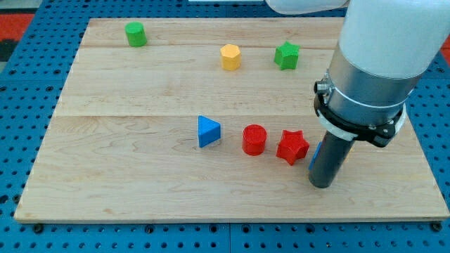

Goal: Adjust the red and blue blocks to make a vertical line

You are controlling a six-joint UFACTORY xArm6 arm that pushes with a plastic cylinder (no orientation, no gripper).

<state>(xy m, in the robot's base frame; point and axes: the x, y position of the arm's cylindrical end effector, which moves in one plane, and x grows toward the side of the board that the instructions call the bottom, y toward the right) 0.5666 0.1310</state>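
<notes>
A blue triangular block (207, 131) lies near the board's middle. To its right stands a red cylinder (254, 140), then a red star block (292, 146), the three forming a rough row. My tip (322, 184) rests on the board just right of and below the red star. A sliver of another blue block (314, 154) shows behind the rod, mostly hidden by it.
A green cylinder (136, 34) stands at the top left. A yellow hexagonal block (230, 57) and a green star block (287, 55) sit at the top middle. The wooden board (105, 154) lies on a blue pegboard. The arm's large body covers the upper right.
</notes>
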